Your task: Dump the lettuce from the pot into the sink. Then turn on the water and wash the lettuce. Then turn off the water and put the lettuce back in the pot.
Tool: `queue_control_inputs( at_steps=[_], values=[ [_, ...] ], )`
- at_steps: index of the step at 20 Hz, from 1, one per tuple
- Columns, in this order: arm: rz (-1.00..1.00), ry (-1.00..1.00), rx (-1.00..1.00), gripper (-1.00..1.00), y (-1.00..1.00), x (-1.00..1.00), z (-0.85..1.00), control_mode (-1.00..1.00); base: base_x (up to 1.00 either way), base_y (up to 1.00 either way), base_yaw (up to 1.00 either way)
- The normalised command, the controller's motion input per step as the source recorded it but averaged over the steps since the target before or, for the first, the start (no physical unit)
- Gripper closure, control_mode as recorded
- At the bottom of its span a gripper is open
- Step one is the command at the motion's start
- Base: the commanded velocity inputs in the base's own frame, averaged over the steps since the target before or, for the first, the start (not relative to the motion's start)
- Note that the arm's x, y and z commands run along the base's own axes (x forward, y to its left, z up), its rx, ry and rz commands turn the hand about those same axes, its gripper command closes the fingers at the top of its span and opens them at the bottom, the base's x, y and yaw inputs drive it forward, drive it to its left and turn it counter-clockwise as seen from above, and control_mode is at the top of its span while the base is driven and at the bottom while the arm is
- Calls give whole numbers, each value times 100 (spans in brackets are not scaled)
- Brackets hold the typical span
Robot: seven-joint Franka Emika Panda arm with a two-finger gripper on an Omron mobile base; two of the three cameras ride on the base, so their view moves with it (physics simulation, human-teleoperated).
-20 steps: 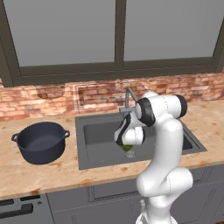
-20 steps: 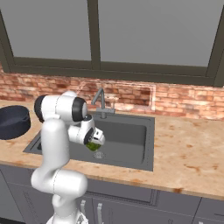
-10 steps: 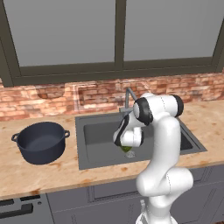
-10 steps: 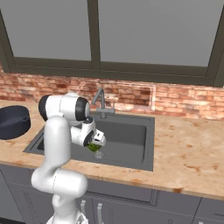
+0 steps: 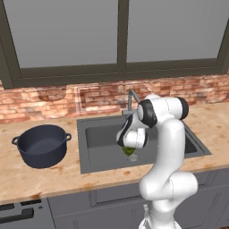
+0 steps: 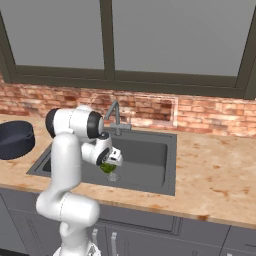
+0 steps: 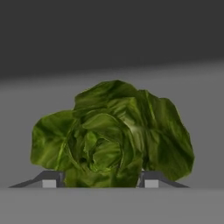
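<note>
My gripper (image 7: pixel 100 181) is shut on the lettuce (image 7: pixel 111 140), a ruffled green bunch sitting between the two fingertips (image 7: pixel 151 180). In the base views the hand holds the lettuce (image 5: pixel 129 150) (image 6: pixel 107 168) low over the front middle of the dark grey sink (image 5: pixel 98 154) (image 6: pixel 150 155), close above its floor. The navy-grey pot (image 5: pixel 42 145) (image 6: pixel 15 139) stands upright on the counter left of the sink, and nothing shows inside it. The lettuce covers the gap between the pads.
The grey faucet (image 5: pixel 130 96) (image 6: pixel 114 112) rises at the back rim of the sink, just behind my arm. A brick backsplash and a window run along the back. The wooden counter (image 6: pixel 215 180) stretches right of the sink.
</note>
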Motion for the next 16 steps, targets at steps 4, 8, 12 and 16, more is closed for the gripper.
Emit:
queue_control_inputs(
  at_steps=[4, 8, 12, 16],
  values=[
    [4, 0, 0, -100, -6, 2, -9, -100, 0, 0, 0],
    [1, 0, 0, -100, -1, 0, -1, -100, 0, 0, 0],
    [0, 0, 0, -100, 0, 0, 0, -100, 0, 0, 0],
    [0, 2, 0, -100, 0, 3, 17, -100, 0, 0, 0]
  ],
)
